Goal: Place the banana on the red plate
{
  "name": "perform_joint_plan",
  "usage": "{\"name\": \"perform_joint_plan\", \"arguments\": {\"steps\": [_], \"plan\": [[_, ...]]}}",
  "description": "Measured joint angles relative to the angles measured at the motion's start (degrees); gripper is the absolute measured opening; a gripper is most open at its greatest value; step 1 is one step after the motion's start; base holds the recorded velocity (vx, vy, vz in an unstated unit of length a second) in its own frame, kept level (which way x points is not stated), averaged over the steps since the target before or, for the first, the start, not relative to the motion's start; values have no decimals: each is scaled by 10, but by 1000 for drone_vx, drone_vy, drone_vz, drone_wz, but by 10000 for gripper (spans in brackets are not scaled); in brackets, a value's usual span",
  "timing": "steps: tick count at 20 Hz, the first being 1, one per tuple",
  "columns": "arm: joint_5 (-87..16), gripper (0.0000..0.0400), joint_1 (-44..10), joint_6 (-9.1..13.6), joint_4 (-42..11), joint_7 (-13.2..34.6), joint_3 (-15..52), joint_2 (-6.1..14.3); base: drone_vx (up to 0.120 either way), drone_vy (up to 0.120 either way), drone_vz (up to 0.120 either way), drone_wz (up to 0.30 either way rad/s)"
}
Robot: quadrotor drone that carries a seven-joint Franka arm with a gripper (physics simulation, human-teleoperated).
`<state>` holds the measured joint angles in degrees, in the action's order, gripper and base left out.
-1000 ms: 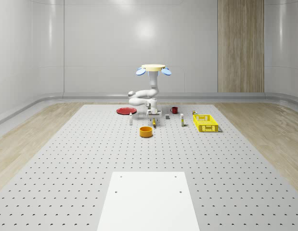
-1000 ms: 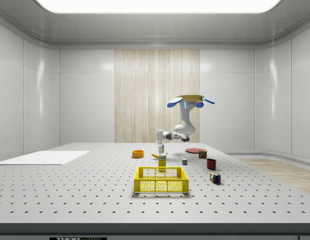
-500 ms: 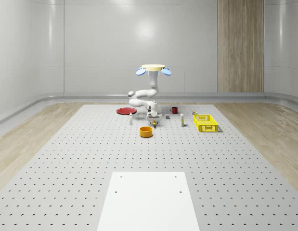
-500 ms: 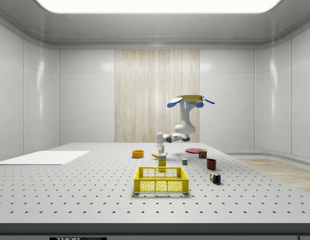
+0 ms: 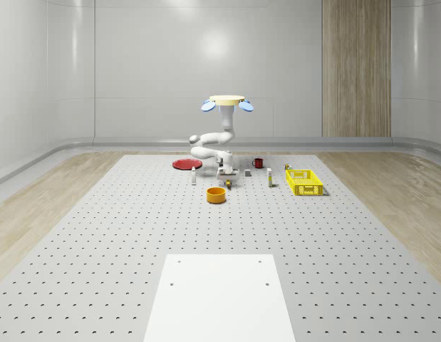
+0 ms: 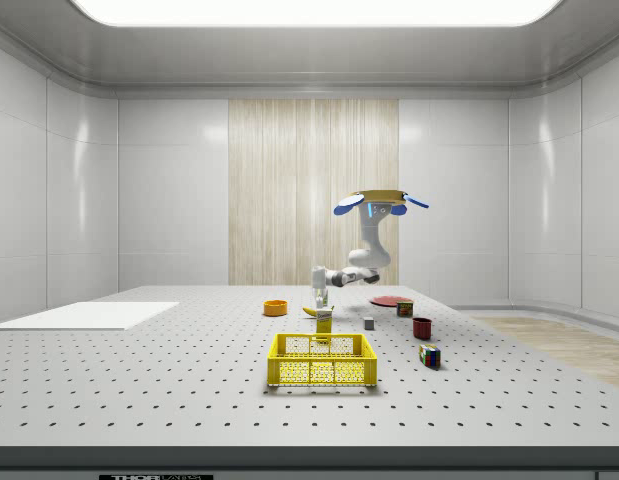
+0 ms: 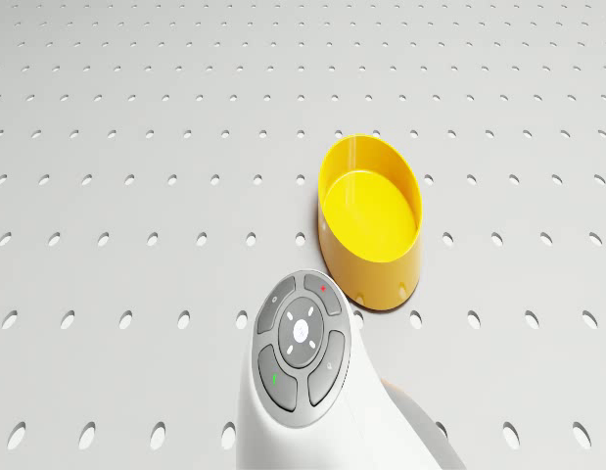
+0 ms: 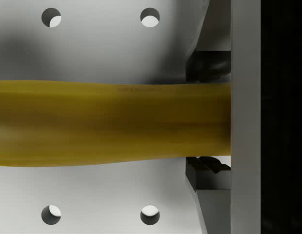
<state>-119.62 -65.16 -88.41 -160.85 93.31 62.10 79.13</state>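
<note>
Perforated table (image 8: pixel 97 44), banana (image 8: pixel 107 122) between hand (image 8: pixel 209 119) fingers.

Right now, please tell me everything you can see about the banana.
The banana looks dull yellow with darker, brownish shading along its lower side, smooth-skinned and a little curved. In the wrist view it lies flat on the perforated table, passing between the fingers of the gripper, one on each side, close against it. In the whole-scene view it lies beside the orange bowl.

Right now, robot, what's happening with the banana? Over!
Drone hovering over the table. Gripper low, fingers either side of the banana, grip not confirmed. Red plate waiting behind. Orange bowl close by.
</note>
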Motion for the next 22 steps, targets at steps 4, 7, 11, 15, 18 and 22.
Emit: {"name": "perform_joint_plan", "arguments": {"steps": [4, 7, 11, 15, 18, 22], "plan": [[-2, 197, -1, -1, 0, 7, 0, 1, 0, 0, 0, 0], [-3, 198, -2, -1, 0, 8, -1, 2, 0, 0, 0, 0], [8, 198, -1, 4, -4, 12, 11, 3, 0, 0, 0, 0], [34, 198, 1, 17, -15, 17, 38, 3, 0, 0, 0, 0], [59, 200, 2, 27, -23, 26, 65, 3, 0, 0, 0, 0], [94, 200, 1, 39, -31, 40, 101, 4, 0, 0, 90, 0]]}}
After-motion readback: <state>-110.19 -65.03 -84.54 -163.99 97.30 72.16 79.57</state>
